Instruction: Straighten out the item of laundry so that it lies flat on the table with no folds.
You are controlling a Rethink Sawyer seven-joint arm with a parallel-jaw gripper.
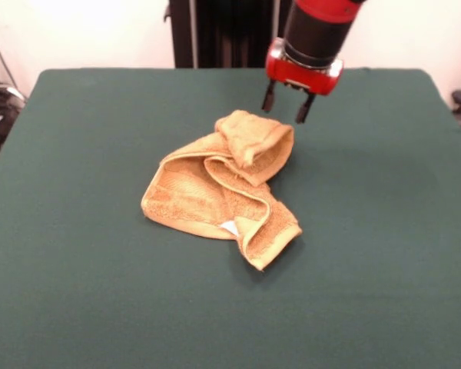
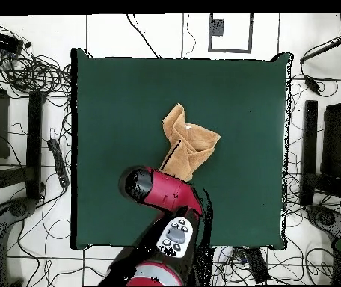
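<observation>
Claw: gripper (image 1: 286, 108) is hanging just above the table's far side with its two dark fingers (image 1: 268, 98) spread apart, gripping nothing.
Position: it is hovering beside the towel's raised far fold, seemingly lining up for a grasp.
Towel: orange-tan towel (image 1: 215, 188) is lying crumpled near the centre, layers doubled over, white label (image 1: 229, 227) peeking out.
Table: green table (image 1: 77, 231) is offering ample room for spreading.
Arm: red arm (image 2: 162, 190) is reaching over the far edge.

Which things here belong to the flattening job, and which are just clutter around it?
Job: crumpled towel, folded over itself; green table; pincer, open, above the towel's far end.
Clutter: cables on the floor; dark stands beside the table.
</observation>
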